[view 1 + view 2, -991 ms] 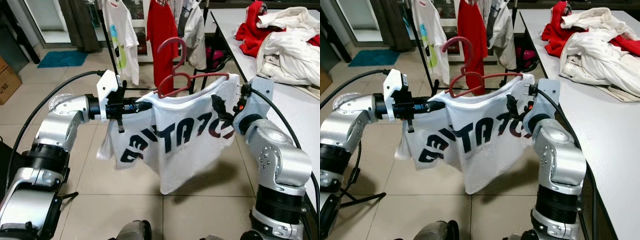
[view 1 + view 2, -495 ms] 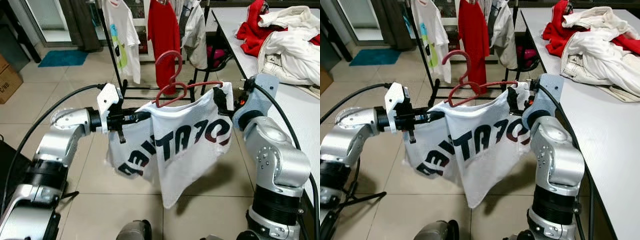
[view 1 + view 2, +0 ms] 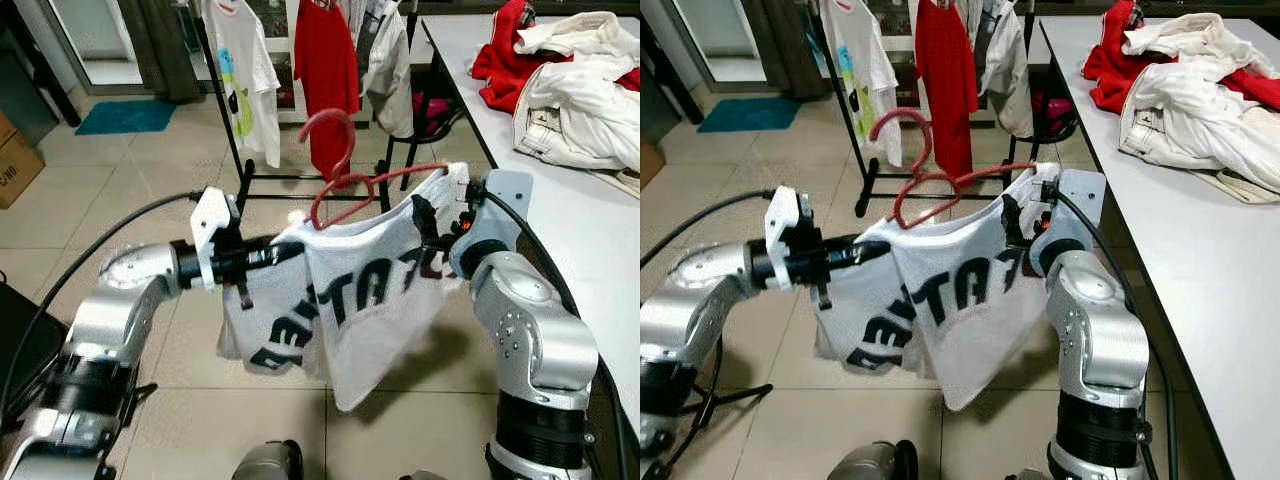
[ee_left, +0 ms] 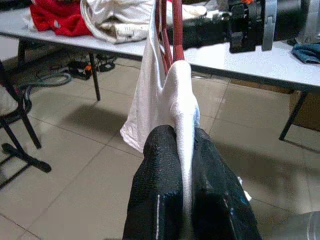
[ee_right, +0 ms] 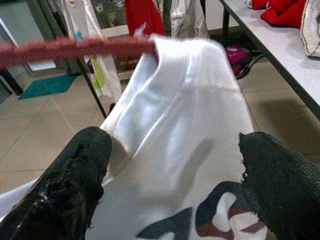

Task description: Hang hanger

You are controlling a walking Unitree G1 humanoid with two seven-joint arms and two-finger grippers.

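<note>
The red hanger [image 3: 345,170] sits in the upper middle of the left eye view, threaded through a white T-shirt [image 3: 350,300] with dark lettering that droops toward the lower centre. Our left gripper [image 4: 182,165] has its two black fingers pinched tight on the shirt's shoulder edge, as the left wrist view shows plainly. Our right gripper [image 5: 170,150] stands spread wide at the other shoulder, fingers apart with cloth between them and nothing clamped; we judge that end merely rests there.

Beyond, at the top of the frame, the clothes rack [image 3: 225,100] carries a white shirt and a red garment [image 3: 325,70]. To the upper right, a table [image 3: 590,210] holds heaped clothes.

To do this well, we should keep the hook upright and facing the rail, lift both ends level so the shirt doesn't slide off, and aim for a gap between hung garments.
</note>
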